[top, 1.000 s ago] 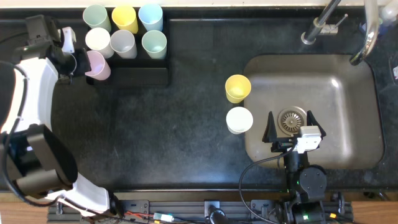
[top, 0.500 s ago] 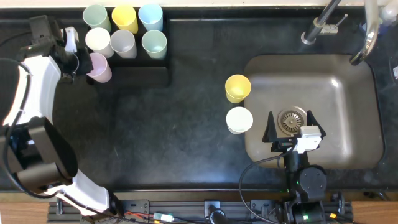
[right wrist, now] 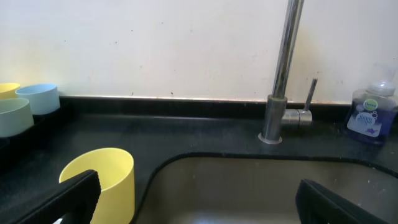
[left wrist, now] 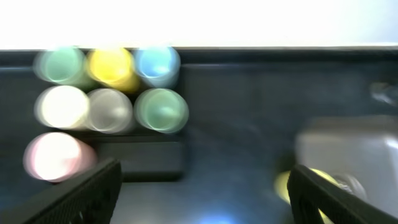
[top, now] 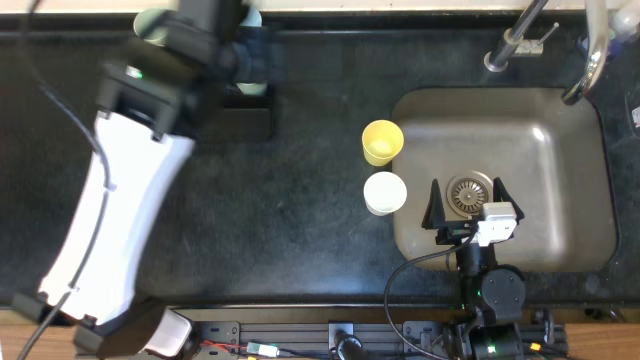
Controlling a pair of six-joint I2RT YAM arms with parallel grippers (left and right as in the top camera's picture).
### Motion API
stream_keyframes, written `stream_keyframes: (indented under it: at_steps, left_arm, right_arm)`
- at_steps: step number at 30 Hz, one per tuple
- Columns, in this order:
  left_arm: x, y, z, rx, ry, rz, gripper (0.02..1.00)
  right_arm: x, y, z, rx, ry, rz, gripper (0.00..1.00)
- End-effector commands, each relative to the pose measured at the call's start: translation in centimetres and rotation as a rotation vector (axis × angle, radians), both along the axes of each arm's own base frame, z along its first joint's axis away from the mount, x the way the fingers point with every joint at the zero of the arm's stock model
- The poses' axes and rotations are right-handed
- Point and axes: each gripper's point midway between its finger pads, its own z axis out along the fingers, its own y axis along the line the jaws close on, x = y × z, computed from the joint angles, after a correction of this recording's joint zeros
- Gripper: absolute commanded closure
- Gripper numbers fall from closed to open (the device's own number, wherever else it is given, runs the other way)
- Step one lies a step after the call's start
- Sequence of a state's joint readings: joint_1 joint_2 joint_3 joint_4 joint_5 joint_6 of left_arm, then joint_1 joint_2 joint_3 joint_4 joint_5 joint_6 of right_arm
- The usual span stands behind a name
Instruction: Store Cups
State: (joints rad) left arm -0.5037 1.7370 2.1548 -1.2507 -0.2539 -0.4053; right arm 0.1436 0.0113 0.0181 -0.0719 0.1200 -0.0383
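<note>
1. Right gripper (top: pixel 466 203): nearest the arm bases, over the sink (top: pixel 560 130) by the drain. Jaws spread wide, nothing between them; probably parked clear of the work.
2. White cup (top: pixel 385 192): upright on the counter, just beside the sink's left rim. Not yet stored.
3. Yellow cup (top: pixel 382 141): upright, just behind the white one at the same rim, within either arm's reach.
4. Left gripper (left wrist: pixel 205 177): held high above the counter and facing down. Fingers far apart and empty, so likely free for the next pickup.
5. Rack (left wrist: pixel 149 158): far left, against the back edge. Six cups fill its two far rows.
6. Pink cup (left wrist: pixel 56 155): at the outer end of the rack's near row. Whether it sits square, I cannot tell. The bare space beside it looks meant for the two loose cups.
</note>
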Motion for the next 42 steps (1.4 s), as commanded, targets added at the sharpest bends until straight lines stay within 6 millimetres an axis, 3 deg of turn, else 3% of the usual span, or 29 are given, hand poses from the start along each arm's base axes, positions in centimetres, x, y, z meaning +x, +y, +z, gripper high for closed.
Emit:
stream_keyframes:
  at_steps: [1,5,9,12,20,25,26,30,32,34,36,38,39,42]
  left_arm:
    - [0.0,-7.1,-6.7,-0.031,0.202,0.045,0.143]
    - [-2.0,-12.9,-12.3,-0.012,0.371,-0.058,0.145]
    - [-3.4,-15.8,-16.7,-0.011,0.502,-0.121,0.145]
    - [-3.7,-16.5,-19.1,-0.002,0.559,-0.112,0.145]
    - [-3.8,-16.9,-22.0,0.021,0.621,-0.106,0.172]
    - [-3.5,-16.7,-24.1,0.049,0.652,-0.09,0.237]
    - [-3.5,-16.7,-24.6,0.052,0.662,-0.089,0.266]
    - [-3.1,-17.0,-26.3,0.058,0.673,-0.086,0.612]
    - [-2.8,-17.4,-26.4,0.047,0.661,-0.089,0.871]
    - [-2.5,-17.5,-26.2,0.044,0.646,-0.09,0.982]
    - [-1.8,-17.1,-24.7,0.045,0.591,-0.081,0.982]
    - [-0.6,-16.2,-21.8,0.037,0.505,-0.062,0.985]
    - [0.4,-14.8,-18.8,0.015,0.434,-0.037,0.985]
    - [2.0,-10.6,-13.6,-0.031,0.327,0.037,0.985]
  right_arm:
    - [0.0,-0.2,-0.4,-0.003,0.001,-0.01,0.003]
    - [0.0,-0.2,-0.4,-0.003,0.001,-0.01,0.003]
    - [0.0,-0.2,-0.4,-0.003,0.001,-0.01,0.003]
    - [0.0,-0.2,-0.4,-0.003,0.001,-0.01,0.003]
    - [0.0,-0.2,-0.4,-0.003,0.001,-0.01,0.003]
    - [0.0,-0.2,-0.4,-0.003,0.001,-0.01,0.005]
    - [0.0,-0.2,-0.4,-0.003,0.001,-0.01,0.003]
    - [0.0,-0.2,-0.4,-0.003,0.001,-0.01,0.003]
    - [0.0,-0.2,-0.4,-0.003,0.001,-0.01,0.003]
    - [0.0,-0.2,-0.4,-0.003,0.001,-0.01,0.003]
    - [0.0,-0.2,-0.4,-0.003,0.001,-0.01,0.003]
    - [0.0,-0.2,-0.4,-0.003,0.001,-0.01,0.003]
    - [0.0,-0.2,-0.4,-0.003,0.001,-0.01,0.005]
    - [0.0,-0.2,-0.4,-0.003,0.001,-0.01,0.003]
